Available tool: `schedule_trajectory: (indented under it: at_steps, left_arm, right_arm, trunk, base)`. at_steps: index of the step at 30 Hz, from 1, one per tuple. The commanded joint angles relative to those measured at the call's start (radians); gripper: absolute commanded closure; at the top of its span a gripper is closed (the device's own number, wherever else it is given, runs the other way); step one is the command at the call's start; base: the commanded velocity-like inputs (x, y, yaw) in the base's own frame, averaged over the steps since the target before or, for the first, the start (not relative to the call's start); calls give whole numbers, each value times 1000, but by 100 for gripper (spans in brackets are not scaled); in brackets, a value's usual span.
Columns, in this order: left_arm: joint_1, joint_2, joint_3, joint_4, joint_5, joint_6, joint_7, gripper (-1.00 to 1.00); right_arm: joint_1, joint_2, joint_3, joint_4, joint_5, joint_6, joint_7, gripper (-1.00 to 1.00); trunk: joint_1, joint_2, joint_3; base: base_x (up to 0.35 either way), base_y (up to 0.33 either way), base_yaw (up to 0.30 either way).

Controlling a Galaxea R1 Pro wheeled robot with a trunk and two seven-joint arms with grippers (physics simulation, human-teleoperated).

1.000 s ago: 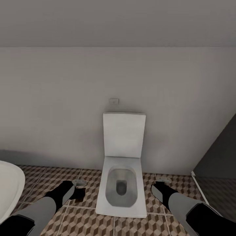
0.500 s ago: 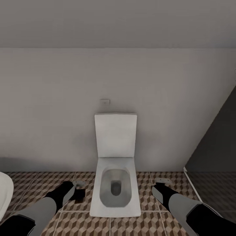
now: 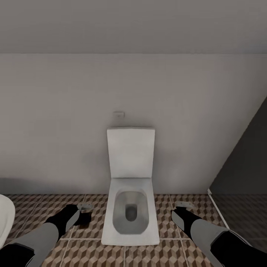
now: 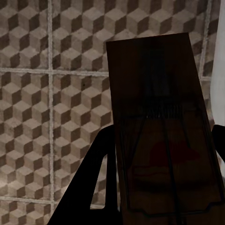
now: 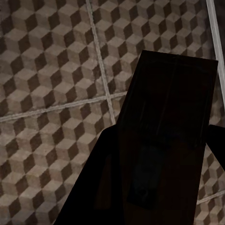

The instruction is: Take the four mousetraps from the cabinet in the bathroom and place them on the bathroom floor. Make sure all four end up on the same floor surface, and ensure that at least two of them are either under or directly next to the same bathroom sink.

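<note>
Now carrying: 2 traps, toilet (image 3: 130, 207) dead ahead.
Your left gripper (image 4: 161, 187) pinches a mousetrap (image 4: 159, 122), your right gripper (image 5: 164, 187) another (image 5: 171, 126), either side of it; turn toward the sink next.

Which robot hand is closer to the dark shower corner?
Right. The right gripper hangs over the patterned floor between the toilet and the dark shower corner. The left gripper is on the toilet's far side, much farther away.
</note>
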Motion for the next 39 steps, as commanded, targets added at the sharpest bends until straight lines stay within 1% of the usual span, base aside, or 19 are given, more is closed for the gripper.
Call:
schedule_trajectory:
  at_steps: [1,6,34,35,36,37,39]
  left_arm:
    - [0,1,-7,-3,9,6,8,100]
    - [0,4,-2,-2,9,6,7,100]
    - [0,3,-6,6,12,15,4,100]
    - [0,3,-5,8,13,15,4,100]
    - [0,4,-5,9,14,16,3,100]
    - [0,4,-4,9,15,17,3,100]
    - [0,4,-4,9,15,18,2,100]
  right_arm:
    - [0,0,9,-2,-4,8,-5,100]
    - [0,0,9,-2,-4,8,-5,100]
    - [1,-1,9,-2,-2,8,3,100]
    - [1,-1,11,-1,-1,9,31,100]
    - [1,-3,14,3,1,10,110,100]
    - [1,-5,15,4,2,11,152,100]
    - [1,-22,16,6,3,12,205,100]
  trunk:
    - [4,-8,-4]
    - [23,-43,-20]
    - [130,-239,-108]
    - [134,-246,-111]
    - [138,-253,-114]
    - [142,-260,-117]
    - [150,-274,-123]
  base:
    - [0,0,0]
    - [0,0,0]
    - [0,0,0]
    - [0,0,0]
    - [0,0,0]
    - [0,0,0]
    - [0,0,0]
